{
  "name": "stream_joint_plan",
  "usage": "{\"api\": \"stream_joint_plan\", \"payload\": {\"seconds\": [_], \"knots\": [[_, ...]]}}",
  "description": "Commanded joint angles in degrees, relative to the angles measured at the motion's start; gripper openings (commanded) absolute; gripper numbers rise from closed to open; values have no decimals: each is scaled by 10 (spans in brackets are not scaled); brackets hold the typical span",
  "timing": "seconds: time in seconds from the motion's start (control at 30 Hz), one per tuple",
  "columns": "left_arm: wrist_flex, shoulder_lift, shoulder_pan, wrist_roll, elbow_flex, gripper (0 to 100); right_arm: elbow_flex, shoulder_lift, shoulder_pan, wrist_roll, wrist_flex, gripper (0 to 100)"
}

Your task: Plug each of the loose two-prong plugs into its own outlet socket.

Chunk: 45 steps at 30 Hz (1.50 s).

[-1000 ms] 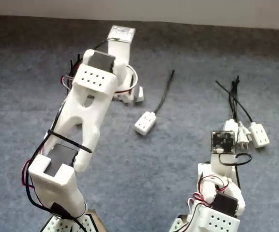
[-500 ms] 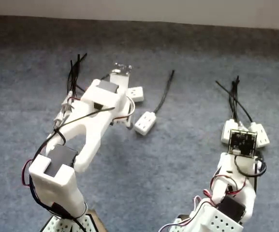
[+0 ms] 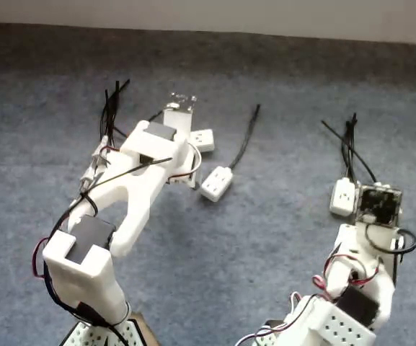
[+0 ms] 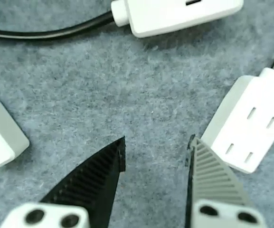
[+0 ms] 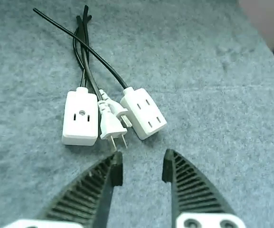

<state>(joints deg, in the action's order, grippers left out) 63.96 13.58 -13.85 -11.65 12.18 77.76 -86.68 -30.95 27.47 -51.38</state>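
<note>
The speckled blue-grey felt counter carries white plastic outlet blocks and a white two-prong plug on black cords. The left end effector has one black ribbed finger and one grey ribbed finger. On the right end effector both are dark and ribbed.

The arms are moulded in white, with red and black wires. Behind the black and grey ribbed fingers of the left gripper, white screw-holed mounts are seen.

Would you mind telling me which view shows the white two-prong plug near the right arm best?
The right wrist view: the plug lies unobstructed between two sockets, prongs toward the right gripper. In the high view the right arm's wrist covers that spot; the left wrist view faces other sockets.
</note>
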Motion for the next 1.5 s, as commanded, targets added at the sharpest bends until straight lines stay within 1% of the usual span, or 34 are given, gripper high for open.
{"api": "stream_joint_plan", "payload": {"seconds": [0.0,0.07,0.13,0.23,0.3,0.53,0.6,0.7,0.9,1.0,1.17,1.3,1.37,1.47], "knots": [[-7,-51,-7,6,1,213,-196,167,38,-47,-102,152],[-11,-66,-7,6,21,213,-279,265,61,-85,-149,152],[-19,-85,-7,6,38,213,-343,355,74,-119,-170,152],[-47,-114,-7,6,73,213,-377,466,81,-134,-167,152],[-72,-134,-7,6,100,213,-379,512,77,-136,-134,152],[-164,-187,-7,7,182,213,-318,564,55,-127,49,152],[-185,-196,-7,7,200,213,-305,580,58,-110,87,152],[-203,-205,-7,7,216,213,-305,626,44,-105,128,152],[-214,-204,-7,7,219,213,-359,752,38,-105,132,152],[-214,-204,-7,8,219,213,-373,793,38,-104,133,152],[-214,-204,-7,9,219,213,-385,803,58,-104,141,152],[-213,-204,-7,9,219,213,-382,808,66,-104,189,152],[-213,-204,-7,10,219,213,-381,808,69,-77,216,152],[-213,-204,-8,10,219,213,-381,808,78,-51,219,152]]}}
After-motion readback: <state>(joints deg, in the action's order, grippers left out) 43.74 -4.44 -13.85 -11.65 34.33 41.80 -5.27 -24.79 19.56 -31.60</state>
